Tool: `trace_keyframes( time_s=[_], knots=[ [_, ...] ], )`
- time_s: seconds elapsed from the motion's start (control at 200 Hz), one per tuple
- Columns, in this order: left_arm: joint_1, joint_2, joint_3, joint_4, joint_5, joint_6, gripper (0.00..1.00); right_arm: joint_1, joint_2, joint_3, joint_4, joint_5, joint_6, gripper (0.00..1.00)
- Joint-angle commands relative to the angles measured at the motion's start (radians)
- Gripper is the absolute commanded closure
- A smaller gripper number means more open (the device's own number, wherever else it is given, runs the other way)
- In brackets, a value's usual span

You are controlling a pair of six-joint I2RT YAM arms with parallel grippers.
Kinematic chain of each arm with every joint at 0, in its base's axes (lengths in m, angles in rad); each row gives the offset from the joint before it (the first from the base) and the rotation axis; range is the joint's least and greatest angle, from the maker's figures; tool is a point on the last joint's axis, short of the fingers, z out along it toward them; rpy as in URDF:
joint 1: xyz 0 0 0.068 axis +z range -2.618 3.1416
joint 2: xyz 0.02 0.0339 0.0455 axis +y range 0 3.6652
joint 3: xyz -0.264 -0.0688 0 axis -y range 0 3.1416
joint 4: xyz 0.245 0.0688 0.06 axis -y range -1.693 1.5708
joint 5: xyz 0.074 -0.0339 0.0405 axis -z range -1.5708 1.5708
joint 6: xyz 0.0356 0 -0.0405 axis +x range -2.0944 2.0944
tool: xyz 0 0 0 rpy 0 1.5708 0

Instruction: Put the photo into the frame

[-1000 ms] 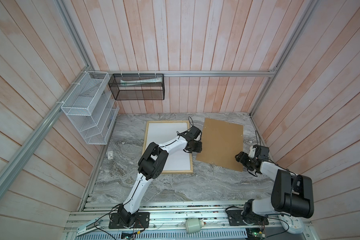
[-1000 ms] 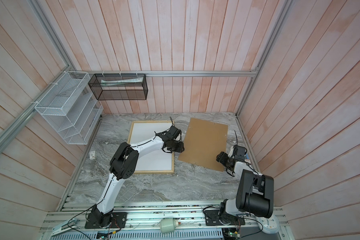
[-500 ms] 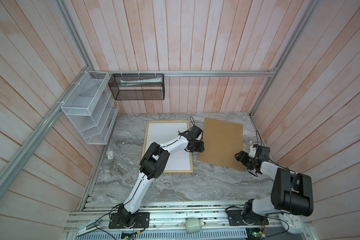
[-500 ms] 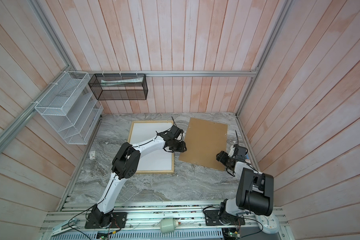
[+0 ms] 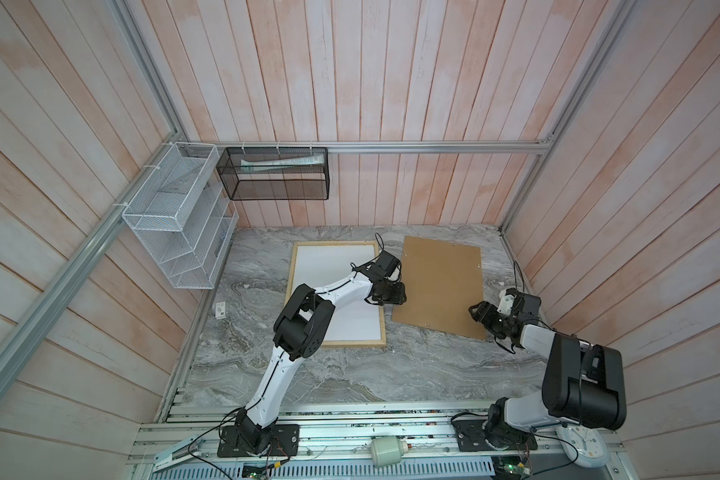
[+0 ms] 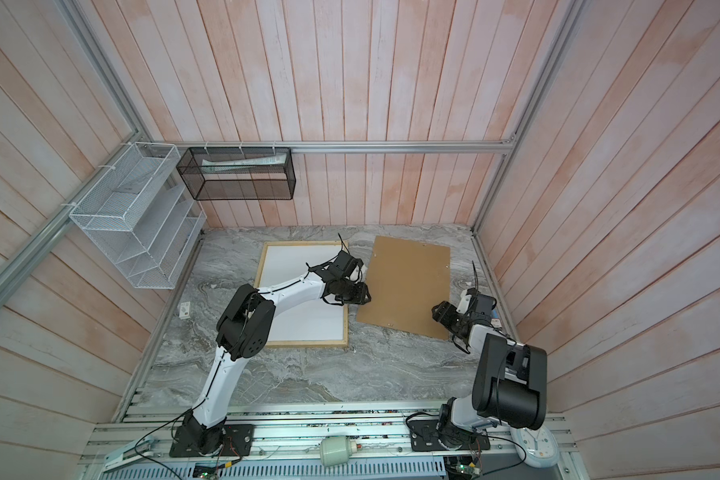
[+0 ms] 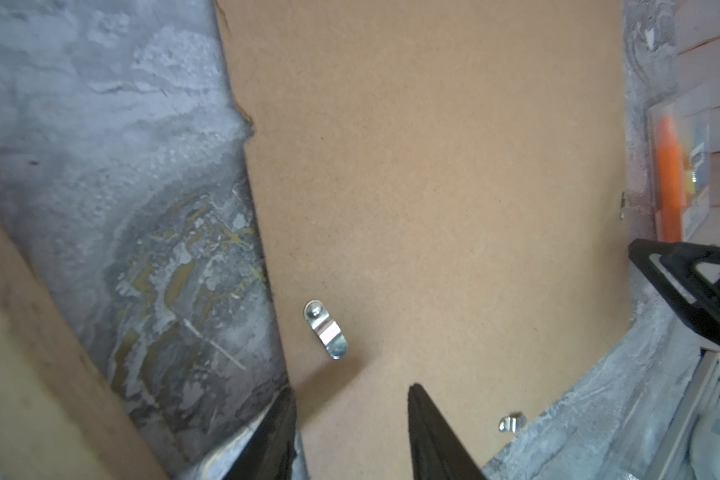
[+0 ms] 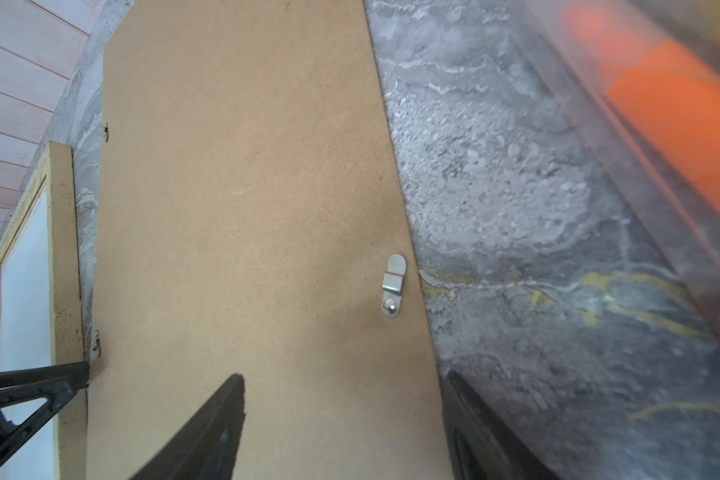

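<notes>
The frame [image 5: 333,344] [image 6: 304,344] lies flat at left centre, pale wood rails around a white sheet [image 5: 329,270]. The photo's forest print is out of view. The frame's brown backing board [image 5: 437,282] [image 6: 404,282] lies askew on the marble to its right, metal clips [image 7: 325,330] [image 8: 393,286] on it. My left gripper [image 5: 391,293] [image 7: 352,390] stands open at the board's left edge, one finger by the edge, the other over the board. My right gripper [image 5: 476,311] [image 8: 344,376] is open, straddling the board's right edge near its front corner.
A white wire rack [image 5: 175,216] and a black mesh basket [image 5: 275,174] hang on the walls at the back left. A small white tag [image 5: 220,309] lies on the marble. A clear box with something orange [image 8: 661,104] sits along the right wall.
The right jaws have narrowed slightly. The left arm has barely shifted, and its gripper stays at the board's left edge. The board has turned slightly, its back end moving left; the frame lies as before.
</notes>
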State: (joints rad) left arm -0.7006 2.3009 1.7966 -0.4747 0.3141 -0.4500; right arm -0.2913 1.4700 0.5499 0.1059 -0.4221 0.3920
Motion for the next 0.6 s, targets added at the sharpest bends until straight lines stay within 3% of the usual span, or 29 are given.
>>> trace_keyframes(
  time_s=[0.0, 0.595],
  knots=[
    [-0.031, -0.062, -0.005, 0.112, 0.124, -0.008, 0.55, 0.034, 0.013, -0.024, -0.014, -0.142, 0.019, 0.25],
    [-0.031, -0.099, -0.027, 0.098, 0.096, 0.003, 0.55, 0.114, 0.038, 0.002, 0.019, -0.147, 0.047, 0.26]
  ],
)
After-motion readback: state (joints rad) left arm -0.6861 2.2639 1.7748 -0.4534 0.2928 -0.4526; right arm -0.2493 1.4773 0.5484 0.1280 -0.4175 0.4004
